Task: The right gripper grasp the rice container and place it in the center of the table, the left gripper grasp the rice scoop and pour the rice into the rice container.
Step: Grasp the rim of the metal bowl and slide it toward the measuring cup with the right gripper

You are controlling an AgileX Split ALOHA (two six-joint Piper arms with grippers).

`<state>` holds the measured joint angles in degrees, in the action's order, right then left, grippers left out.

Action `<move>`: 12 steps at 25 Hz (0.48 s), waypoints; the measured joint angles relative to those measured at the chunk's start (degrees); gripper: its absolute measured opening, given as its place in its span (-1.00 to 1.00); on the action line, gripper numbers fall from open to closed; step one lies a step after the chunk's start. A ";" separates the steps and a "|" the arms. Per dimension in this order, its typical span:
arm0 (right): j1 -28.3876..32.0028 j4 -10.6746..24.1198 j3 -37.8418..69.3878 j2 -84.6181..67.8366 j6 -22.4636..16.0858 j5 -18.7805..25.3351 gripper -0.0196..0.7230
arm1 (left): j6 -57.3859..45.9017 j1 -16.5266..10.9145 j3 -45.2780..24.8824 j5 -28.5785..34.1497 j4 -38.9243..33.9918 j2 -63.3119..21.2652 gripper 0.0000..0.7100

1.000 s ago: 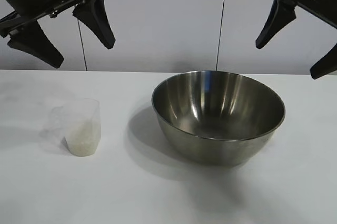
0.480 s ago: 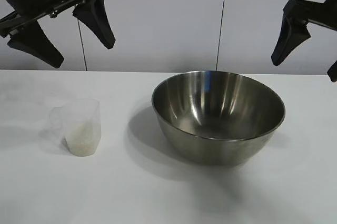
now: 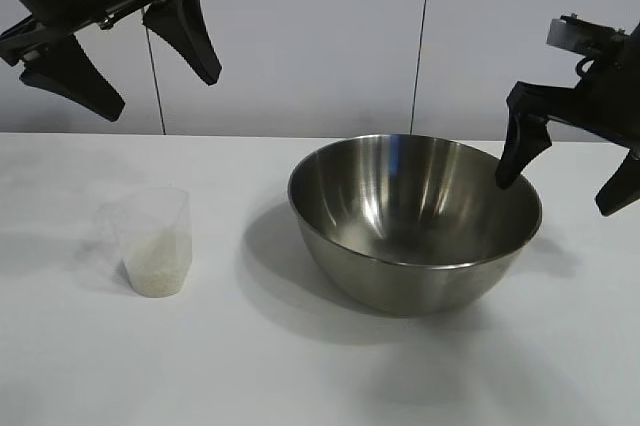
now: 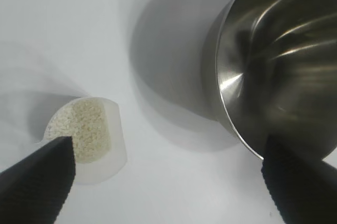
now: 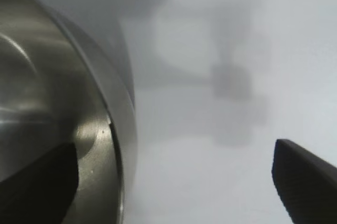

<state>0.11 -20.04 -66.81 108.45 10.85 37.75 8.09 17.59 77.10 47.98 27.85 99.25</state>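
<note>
White table (image 3: 300, 376) against pale wall panels. Steel rice container (image 3: 415, 221) right of centre; right gripper (image 3: 568, 171), fingers spread, straddling its right rim, presumably to pinch the wall. Rice scoop (image 3: 155, 241) holding rice (image 3: 155, 271) at left. Left gripper (image 3: 120, 56) splayed, upper left, waiting.

One steel rice container (image 3: 415, 221) stands right of centre in the exterior frame, and one clear plastic rice scoop (image 3: 150, 241) at the lower left, holding a single heap of rice (image 3: 155, 268). Two black end effectors show: the left end effector (image 3: 120, 41) at the upper left, the right end effector (image 3: 570, 171) at the right edge. One white tabletop (image 3: 250, 366) carries them.
</note>
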 joint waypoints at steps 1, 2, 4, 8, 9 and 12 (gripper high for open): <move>0.00 -0.74 0.00 0.55 0.48 -0.13 0.92 | 0.00 0.00 0.00 0.00 0.00 0.00 0.96; 0.00 -1.63 0.00 0.95 1.13 -0.20 0.92 | 0.00 0.00 0.00 0.00 0.00 0.00 0.96; 0.00 -3.20 0.00 1.67 2.14 -0.49 0.92 | 0.00 0.00 0.00 0.05 0.00 0.00 0.96; -0.88 -5.73 0.00 2.49 3.76 -1.83 0.92 | 0.00 0.00 0.00 0.16 0.00 0.00 0.96; -1.58 -5.73 0.00 2.75 3.87 -2.03 0.92 | 0.00 0.00 0.00 0.21 0.00 0.00 0.96; -4.25 -5.92 0.00 3.60 3.94 -2.87 0.92 | 0.00 0.00 0.00 0.41 0.00 0.00 0.96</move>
<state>-4.15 -25.96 -66.81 112.04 14.80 34.88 8.09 17.59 77.10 48.38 27.85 99.25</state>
